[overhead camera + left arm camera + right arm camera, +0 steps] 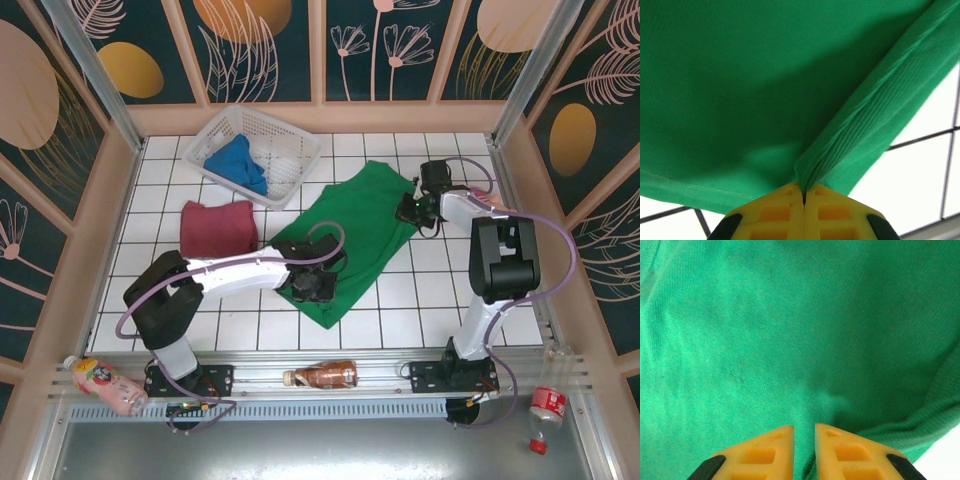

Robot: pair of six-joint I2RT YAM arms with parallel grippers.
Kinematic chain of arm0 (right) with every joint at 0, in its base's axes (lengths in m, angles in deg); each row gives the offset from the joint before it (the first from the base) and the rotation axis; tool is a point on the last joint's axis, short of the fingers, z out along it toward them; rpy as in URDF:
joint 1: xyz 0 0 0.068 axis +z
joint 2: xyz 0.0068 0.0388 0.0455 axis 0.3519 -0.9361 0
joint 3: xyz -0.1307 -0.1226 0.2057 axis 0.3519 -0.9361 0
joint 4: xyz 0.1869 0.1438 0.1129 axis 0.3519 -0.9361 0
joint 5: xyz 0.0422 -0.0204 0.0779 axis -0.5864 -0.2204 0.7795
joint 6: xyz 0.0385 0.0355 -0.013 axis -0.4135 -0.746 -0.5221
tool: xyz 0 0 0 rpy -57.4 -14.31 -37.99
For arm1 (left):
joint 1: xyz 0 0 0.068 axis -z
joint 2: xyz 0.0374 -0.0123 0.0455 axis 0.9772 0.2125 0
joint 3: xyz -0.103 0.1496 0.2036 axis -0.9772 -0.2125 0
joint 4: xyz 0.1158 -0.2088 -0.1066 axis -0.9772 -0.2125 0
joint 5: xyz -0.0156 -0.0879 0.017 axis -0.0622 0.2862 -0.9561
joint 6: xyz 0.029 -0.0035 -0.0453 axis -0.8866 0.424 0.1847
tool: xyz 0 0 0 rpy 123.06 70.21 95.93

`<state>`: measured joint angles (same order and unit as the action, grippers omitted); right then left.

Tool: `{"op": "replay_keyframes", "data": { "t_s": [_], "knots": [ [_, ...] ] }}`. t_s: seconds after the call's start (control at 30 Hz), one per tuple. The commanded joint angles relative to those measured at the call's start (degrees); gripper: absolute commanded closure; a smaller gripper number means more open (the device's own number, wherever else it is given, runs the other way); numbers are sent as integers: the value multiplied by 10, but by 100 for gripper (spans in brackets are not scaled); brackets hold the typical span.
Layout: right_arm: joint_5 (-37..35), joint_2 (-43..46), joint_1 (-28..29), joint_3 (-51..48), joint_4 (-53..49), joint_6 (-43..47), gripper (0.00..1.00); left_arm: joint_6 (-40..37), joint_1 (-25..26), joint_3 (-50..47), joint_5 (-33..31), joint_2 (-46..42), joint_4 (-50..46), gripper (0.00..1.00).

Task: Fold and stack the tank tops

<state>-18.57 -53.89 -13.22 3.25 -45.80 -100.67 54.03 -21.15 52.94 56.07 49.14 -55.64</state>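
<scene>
**Q:** What sits nearest?

**A:** Three bottles lie along the near rail: a pink-labelled bottle (100, 385) on the left, a brown bottle (322, 376) in the centre and a red-labelled bottle (546, 408) on the right. Their labels are too small to read.

**Q:** How are the arms posed?

**A:** The left arm stretches low from its near-left base toward the centre. The left gripper (803, 192) is pressed together, pinching a ribbed hem of the green tank top (355, 235). The right arm stands tall with its forearm bent leftward. The right gripper (804, 432) has its jaws slightly parted at the top's far right corner.

**Q:** Where are the tops?

**A:** The green one lies spread mid-right on the white-tiled worktop (440, 300). The maroon tank top (218, 228) sits folded to its left. Farther back, the blue tank top (238, 165) is bunched in the white basket (292, 158).
</scene>
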Motion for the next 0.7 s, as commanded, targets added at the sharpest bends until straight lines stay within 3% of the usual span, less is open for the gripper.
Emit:
{"op": "replay_keyframes", "data": {
  "t_s": [0.0, 0.37, 0.53, 0.67],
  "knots": [
    [20, -16, 6, 14, 8, -20, 81, -22, -3, 9, -27, 14, -35, 100],
    [15, -51, 0, 21, 41, -34, 81, -18, -5, -7, -54, 21, -55, 100],
    [7, -64, -4, 28, 43, -29, 73, -19, -5, -12, -76, 28, -69, 100],
    [3, -61, -8, 34, 38, -18, 69, -22, -5, -6, -74, 39, -67, 91]
  ]
}}
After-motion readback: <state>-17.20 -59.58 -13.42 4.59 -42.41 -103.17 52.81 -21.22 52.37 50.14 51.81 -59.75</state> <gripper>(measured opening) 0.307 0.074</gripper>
